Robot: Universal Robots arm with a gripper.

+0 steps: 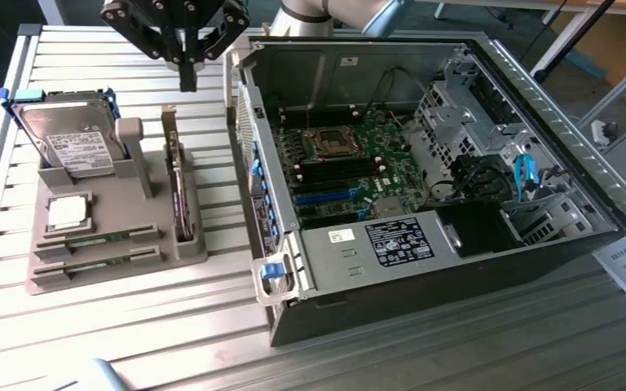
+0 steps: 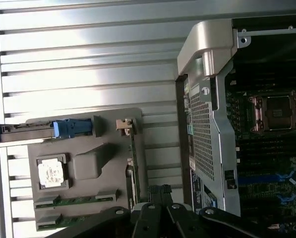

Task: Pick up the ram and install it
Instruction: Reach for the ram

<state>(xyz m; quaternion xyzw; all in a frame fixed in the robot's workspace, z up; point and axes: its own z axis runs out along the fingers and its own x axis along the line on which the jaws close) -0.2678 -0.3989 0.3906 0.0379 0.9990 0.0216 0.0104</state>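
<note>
**The ram (image 1: 95, 242) sits slotted, untouched**

Likely light, stiff and fragile; best pinched mid-length along its long edges. It lies in the grey holder (image 1: 117, 277) on the desk (image 1: 95, 326). At 11 o'clock in the exterior view, the gripper (image 1: 188, 80) hangs closed, empty.

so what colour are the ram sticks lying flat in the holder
Green circuit board. The ram sticks show it best in the wrist view.

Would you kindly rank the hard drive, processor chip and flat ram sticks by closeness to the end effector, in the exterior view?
1. hard drive, holder's far end, toward the end effector.
2. processor chip, holder's middle.
3. flat ram sticks, holder's near end.
</note>
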